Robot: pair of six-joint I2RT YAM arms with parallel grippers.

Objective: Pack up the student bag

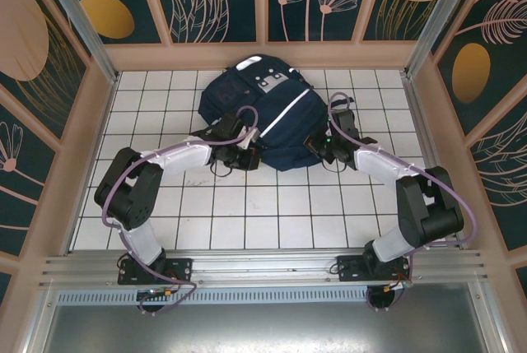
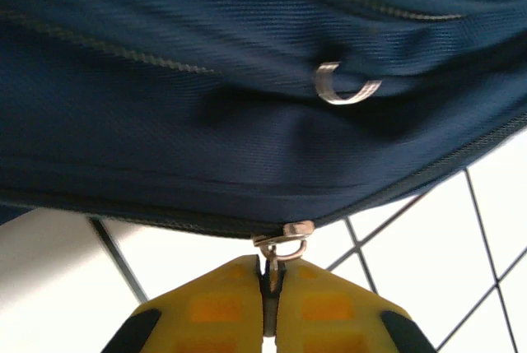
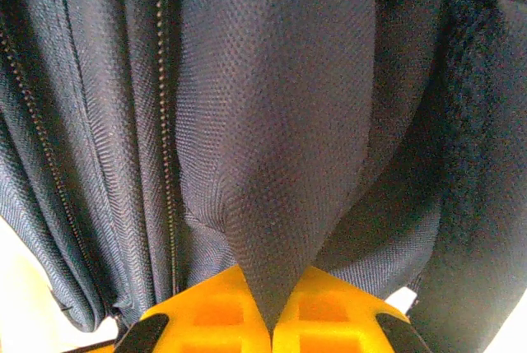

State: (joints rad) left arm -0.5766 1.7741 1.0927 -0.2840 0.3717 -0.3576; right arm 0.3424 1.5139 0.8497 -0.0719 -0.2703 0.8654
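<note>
The student bag [image 1: 272, 114], dark navy with a white stripe, lies on the white tiled table toward the back. My left gripper [image 1: 249, 154] sits at the bag's near left corner, shut on a metal zipper pull [image 2: 284, 246] that hangs from the bag's edge [image 2: 247, 123]; its yellow fingers [image 2: 214, 304] clamp the tab. At the bag's near right side, my right gripper [image 1: 319, 149] is shut on a pinched fold of mesh-like bag fabric [image 3: 276, 147], which rises taut between its yellow fingers [image 3: 206, 312]. A closed zipper line [image 3: 165, 123] runs beside that fold.
Wooden-framed walls with floral panels enclose the table on three sides. A metal rail [image 1: 263, 267] crosses the near edge by the arm bases. White tiles [image 1: 272, 213] lie bare between the bag and the bases. A small metal ring [image 2: 346, 85] shows on the bag's fabric.
</note>
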